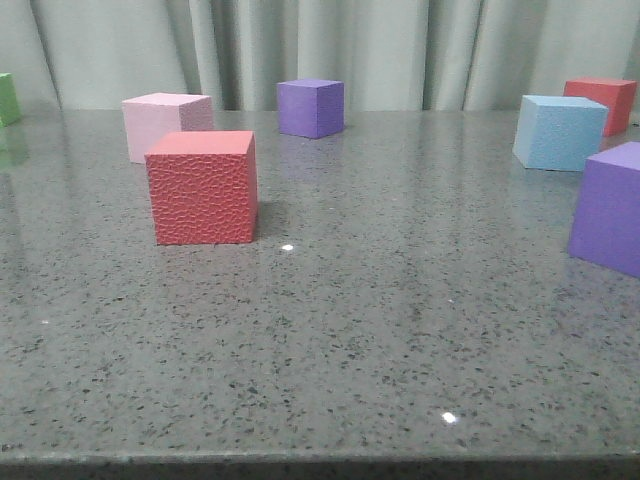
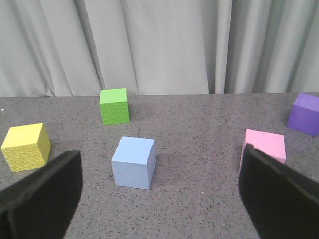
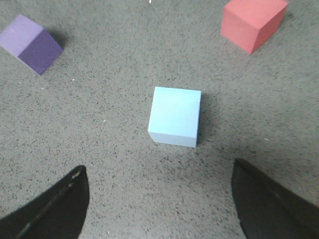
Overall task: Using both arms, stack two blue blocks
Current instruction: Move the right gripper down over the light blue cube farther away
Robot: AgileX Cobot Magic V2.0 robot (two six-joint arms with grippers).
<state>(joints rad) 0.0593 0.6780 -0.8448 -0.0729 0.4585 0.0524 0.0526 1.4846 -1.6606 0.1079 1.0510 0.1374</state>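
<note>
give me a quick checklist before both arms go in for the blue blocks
1. Left gripper open, nothing held: ok.
2. Right gripper open, nothing held: ok.
3. Blue block lined up between the left gripper's fingers: ok.
4. Second blue block centred ahead of the right gripper: ok.
5. Free space around each blue block for the fingers: ok.
6. Height of either gripper above the table: cannot tell.

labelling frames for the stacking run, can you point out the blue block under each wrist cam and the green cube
blue block (image 2: pixel 133 162), left wrist view, on its front face
light blue block (image 3: pixel 175 115), right wrist view, on its top face
green cube (image 2: pixel 114 105), left wrist view, on its front face
</note>
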